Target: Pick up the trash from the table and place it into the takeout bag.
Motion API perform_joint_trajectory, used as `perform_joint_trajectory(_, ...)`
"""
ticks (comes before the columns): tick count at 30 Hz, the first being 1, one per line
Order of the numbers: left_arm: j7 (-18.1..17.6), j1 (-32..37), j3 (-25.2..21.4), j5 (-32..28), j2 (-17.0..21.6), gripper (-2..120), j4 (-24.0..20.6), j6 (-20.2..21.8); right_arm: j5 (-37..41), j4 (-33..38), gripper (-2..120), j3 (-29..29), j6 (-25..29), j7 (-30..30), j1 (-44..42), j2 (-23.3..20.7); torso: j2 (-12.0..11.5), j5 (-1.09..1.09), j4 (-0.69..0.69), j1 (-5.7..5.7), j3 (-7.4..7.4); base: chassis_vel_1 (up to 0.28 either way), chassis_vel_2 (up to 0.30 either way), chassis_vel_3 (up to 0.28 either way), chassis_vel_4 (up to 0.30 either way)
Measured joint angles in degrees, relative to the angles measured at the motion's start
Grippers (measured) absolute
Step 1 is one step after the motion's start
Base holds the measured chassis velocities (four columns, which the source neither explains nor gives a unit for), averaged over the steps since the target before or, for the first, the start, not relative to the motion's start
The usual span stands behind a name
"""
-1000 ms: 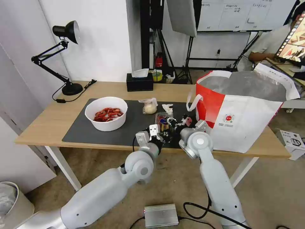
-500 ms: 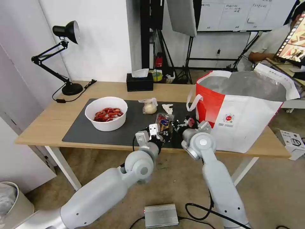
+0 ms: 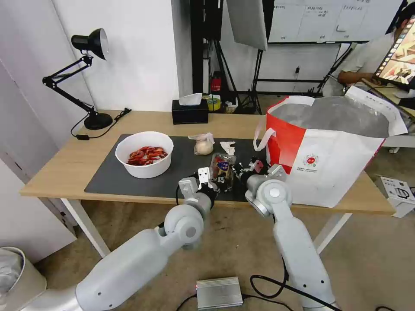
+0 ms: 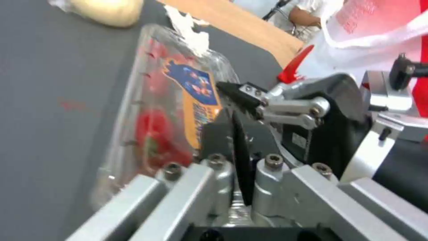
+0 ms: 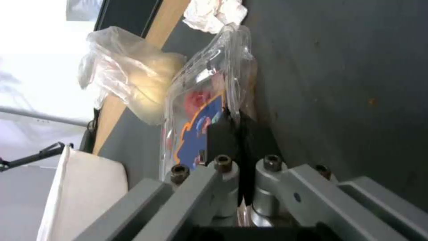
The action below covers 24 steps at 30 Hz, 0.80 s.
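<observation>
- The left claw and the right claw meet over the near edge of the dark mat, the right pinching the clear plastic tray, the left starting to open and let go.
- In the left wrist view, the left claw's black pads are just starting to open at the tray's rim, with the right claw clamped on its opposite side.
- In the right wrist view, the right claw is shut on the tray's edge.
- Just beyond the claws lie the crumpled tissue and the knotted bag.
- The white bowl sits well off to the left claw's side.
- The takeout bag stands open, just beside the right claw.
</observation>
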Motion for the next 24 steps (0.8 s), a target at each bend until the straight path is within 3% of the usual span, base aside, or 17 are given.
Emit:
perform_joint_trajectory(12, 1.4, 2.3, -3.0, 0.0, 3.7, 48, -2.5, 0.5, 0.3, -0.1, 0, 0.0, 0.0, -0.2, 0.2, 0.5, 0.0, 0.0, 0.01, 0.0, 0.0, 0.0, 0.0, 0.0, 0.0)
perform_joint_trajectory(15, 1.6, 4.3, -5.6, 0.1, 5.3, 63, -4.0, 0.5, 0.6, -0.1, 0, 0.1, 0.0, -1.0, 0.6, 0.8, 0.0, 0.0, 0.01, 0.0, 0.0, 0.0, 0.0, 0.0, 0.0)
perform_joint_trajectory(24, 2.3, 8.5, -9.7, 0.3, 8.5, 93, -7.0, 0.5, 1.6, 0.9, 0, 0.1, 0.0, -1.7, 1.1, 0.9, 0.0, 0.0, 0.01, 0.0, 0.0, 0.0, 0.0, 0.0, 0.0)
